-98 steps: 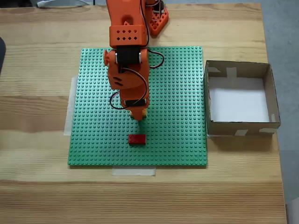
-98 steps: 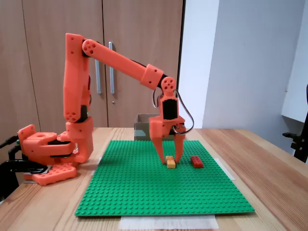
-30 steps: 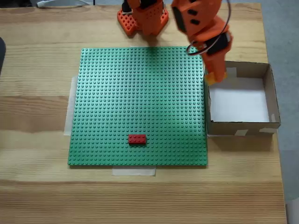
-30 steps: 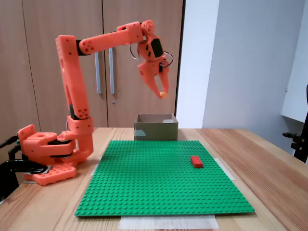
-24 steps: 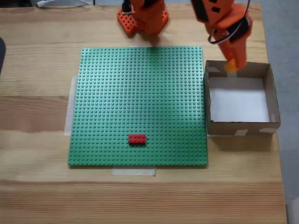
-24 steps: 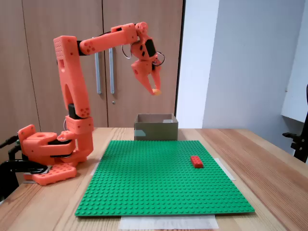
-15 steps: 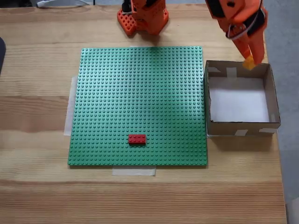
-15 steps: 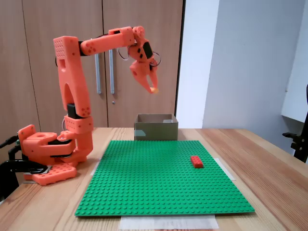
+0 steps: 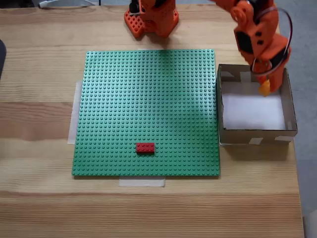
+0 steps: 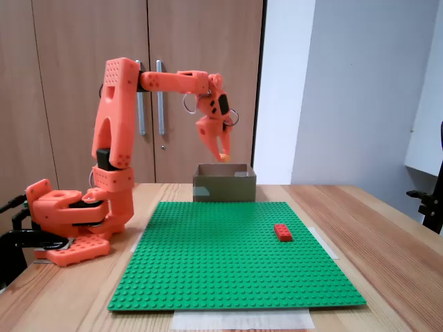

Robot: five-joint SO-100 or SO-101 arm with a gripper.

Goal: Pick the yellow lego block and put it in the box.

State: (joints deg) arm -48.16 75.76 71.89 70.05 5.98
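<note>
Gripper (image 9: 265, 87) clamped on the yellow brick (image 9: 265, 88), fingers pinched in on a small orange-yellow chip at their tips. Half a second back, over the box (image 9: 252, 134) at its far rim; now lowered and drawn inward, above the white floor near the far right corner in the top-down view. From the front (image 10: 223, 156), poised just above the box (image 10: 223, 181) top edge, brick (image 10: 223, 158) not yet below the rim (as far as that angle allows). Clearly carried across from the baseplate (image 9: 146, 111) over the last few seconds, where only the red brick (image 9: 145, 147) remains, well clear of the box.

Meaning for the task: transport essentially done, brick inside the box's outline, release the step left. Opening from this height likely enough to land it on the floor; slight risk of a bounce off the near wall, so a little more descent would be safer.
</note>
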